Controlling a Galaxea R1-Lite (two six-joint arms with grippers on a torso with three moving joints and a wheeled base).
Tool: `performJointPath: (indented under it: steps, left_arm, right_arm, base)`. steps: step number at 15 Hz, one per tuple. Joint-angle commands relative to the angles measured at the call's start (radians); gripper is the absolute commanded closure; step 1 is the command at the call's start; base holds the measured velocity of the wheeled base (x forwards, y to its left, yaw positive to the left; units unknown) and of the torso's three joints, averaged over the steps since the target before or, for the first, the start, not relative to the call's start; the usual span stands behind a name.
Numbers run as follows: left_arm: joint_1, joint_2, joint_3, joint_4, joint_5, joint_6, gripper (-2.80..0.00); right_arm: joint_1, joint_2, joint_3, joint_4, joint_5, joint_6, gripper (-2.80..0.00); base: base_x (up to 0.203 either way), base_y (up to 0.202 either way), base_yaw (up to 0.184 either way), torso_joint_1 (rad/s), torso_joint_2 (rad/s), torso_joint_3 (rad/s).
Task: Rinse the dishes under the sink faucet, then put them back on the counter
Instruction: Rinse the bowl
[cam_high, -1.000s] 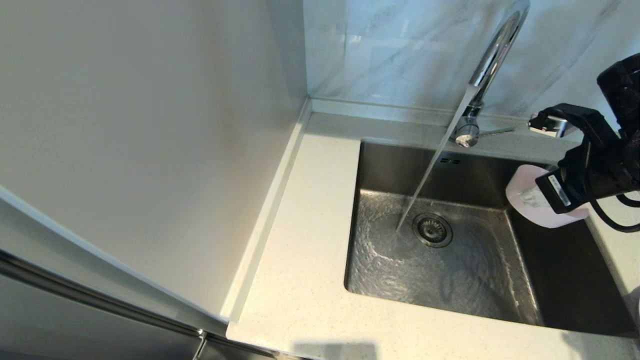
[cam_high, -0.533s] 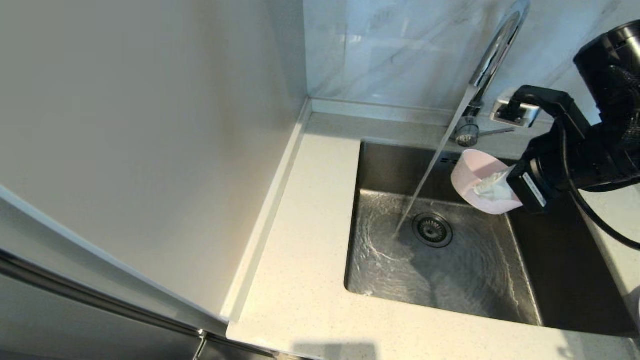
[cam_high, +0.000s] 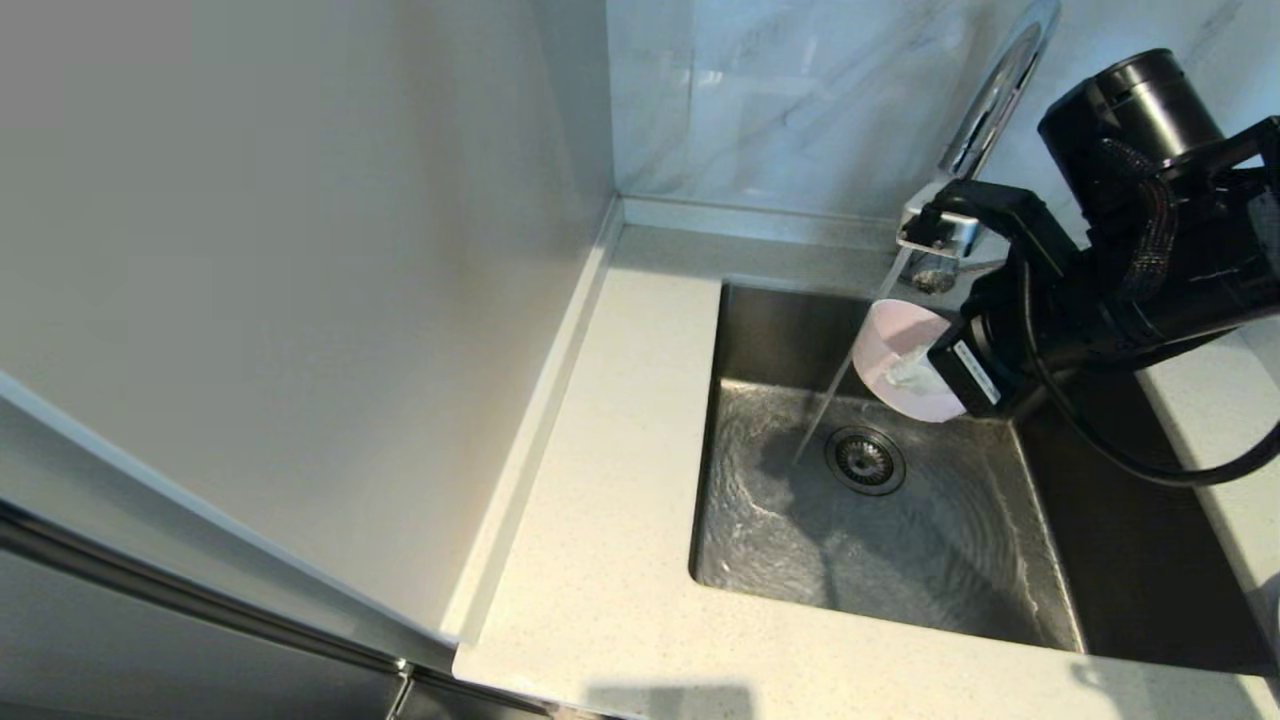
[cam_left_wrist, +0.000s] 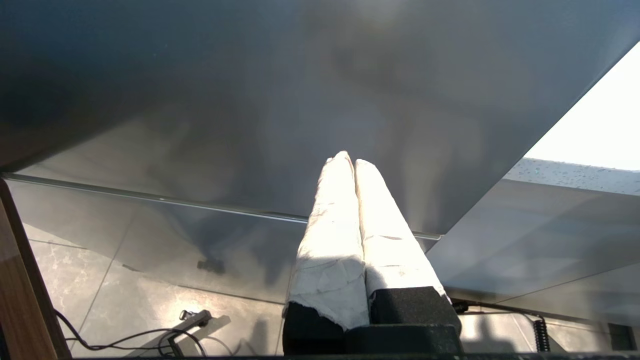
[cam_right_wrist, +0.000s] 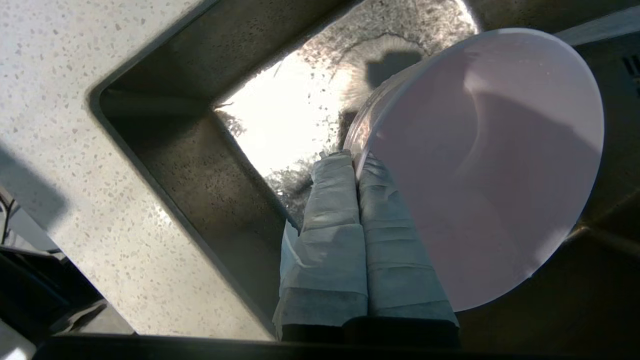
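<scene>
Head view shows the right gripper (cam_high: 915, 372), pinching the bowl (cam_high: 885, 345) by its rim, has carried it leftward over the sink (cam_high: 1040, 560) to the edge of the faucet's (cam_high: 990, 100) stream, so rinsing is starting; the left gripper (cam_left_wrist: 354, 165), pressed together, idles elsewhere.

The off-white speckled bench (cam_high: 620, 480) wraps around a sunken steel sink (cam_high: 760, 330), whose wet floor holds a round drain strainer (cam_high: 865, 460). The chrome faucet (cam_high: 990, 110) appears to rise from the bench's back strip.
</scene>
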Motion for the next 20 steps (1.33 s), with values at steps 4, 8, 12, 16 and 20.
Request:
performJointPath:
  steps: [4,8,12,16,20]
  left_arm:
    - [0.0,0.0,0.0,0.0,-0.001,0.0,0.0]
    - [0.0,0.0,0.0,0.0,0.0,0.0,0.0]
    - [0.0,0.0,0.0,0.0,0.001,0.0,0.0]
    - [0.0,0.0,0.0,0.0,-0.001,0.0,0.0]
    - [0.0,0.0,0.0,0.0,0.001,0.0,0.0]
  right_arm:
    - [0.037,0.046,-0.003,-0.08,-0.068,0.012,0.0]
    - [0.059,0.066,-0.004,-0.112,-0.114,0.018,0.0]
    - [0.087,0.088,-0.045,-0.112,-0.158,0.042,0.0]
    - [0.088,0.104,-0.074,-0.113,-0.19,0.043,0.0]
    - [0.088,0.105,-0.078,-0.113,-0.195,0.043,0.0]
  base:
    - [0.0,0.0,0.0,0.0,0.0,0.0]
    - [0.0,0.0,0.0,0.0,0.0,0.0]
    - [0.0,0.0,0.0,0.0,0.0,0.0]
    - [0.0,0.0,0.0,0.0,0.0,0.0]
    - [0.0,0.0,0.0,0.0,0.0,0.0]
